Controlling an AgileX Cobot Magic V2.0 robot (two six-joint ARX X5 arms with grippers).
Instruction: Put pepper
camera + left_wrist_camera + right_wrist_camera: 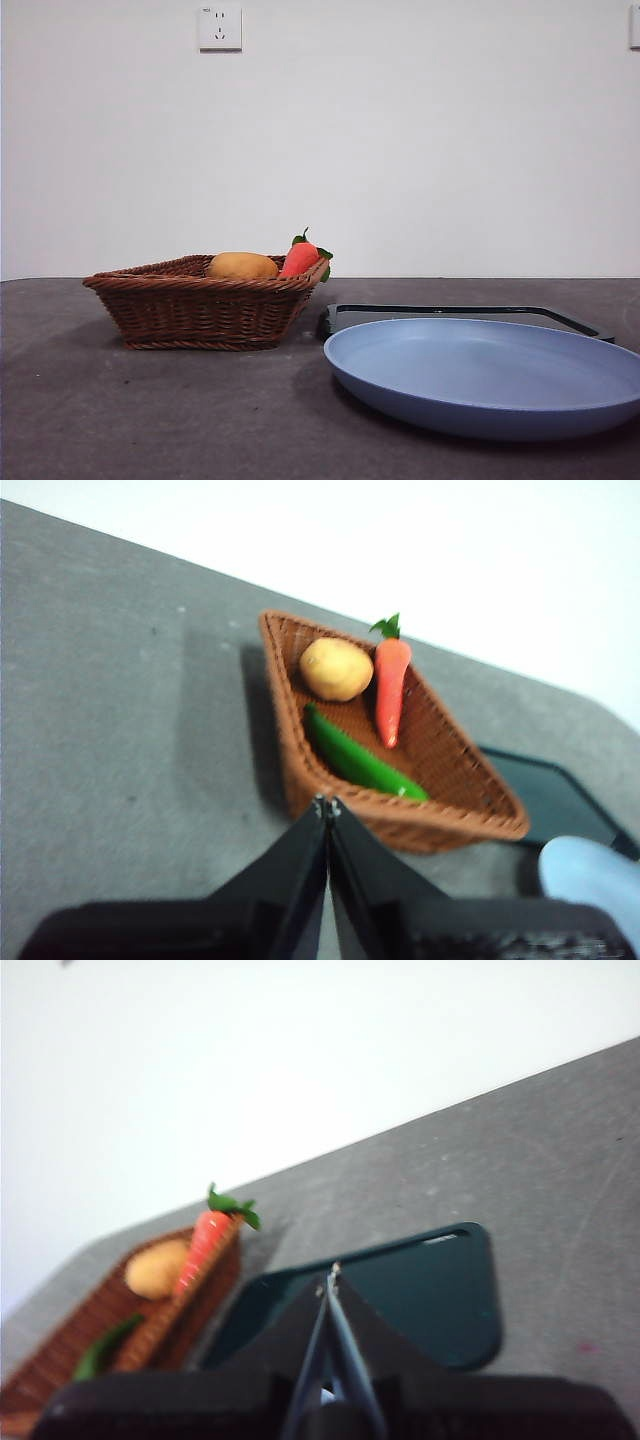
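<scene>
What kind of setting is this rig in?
Likely an indoor lab tabletop staged with toy food: a grey table against a bare white wall with a socket, a wicker basket holding the pepper, and a blue plate.

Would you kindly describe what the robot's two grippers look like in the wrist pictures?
Both look alike. The left gripper and the right gripper each have two plain black jaws, broad at the base and narrowing to a thin point. The finish is matte. No cables, markings or labels are visible; the nearest parts are blurred.
</scene>
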